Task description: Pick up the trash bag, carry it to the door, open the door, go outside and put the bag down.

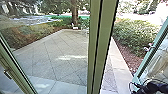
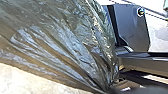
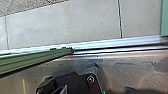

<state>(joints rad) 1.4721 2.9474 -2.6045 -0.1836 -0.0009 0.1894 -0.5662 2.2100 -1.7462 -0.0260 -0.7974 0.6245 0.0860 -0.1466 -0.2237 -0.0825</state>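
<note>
In the left wrist view the trash bag (image 2: 62, 47), dark, shiny and creased, hangs with its folds drawn together at my left gripper (image 2: 111, 87), which is shut on it. Green-framed glass door panels stand before me in the head view, with upright frame members (image 1: 96, 47) near the middle and another slanted green frame (image 1: 152, 50) at the right. The right wrist view has the green door edge (image 3: 32, 60) over the metal threshold (image 3: 112, 45). The state of my right gripper there cannot be made out.
Beyond the doorway lies a paved yard (image 1: 60, 55), with a hedge (image 1: 135, 35) on the right and a tree trunk (image 1: 74, 12) farther back. A door handle (image 1: 7, 74) is at the lower left. Dark cable-like parts (image 1: 150, 87) show at the lower right.
</note>
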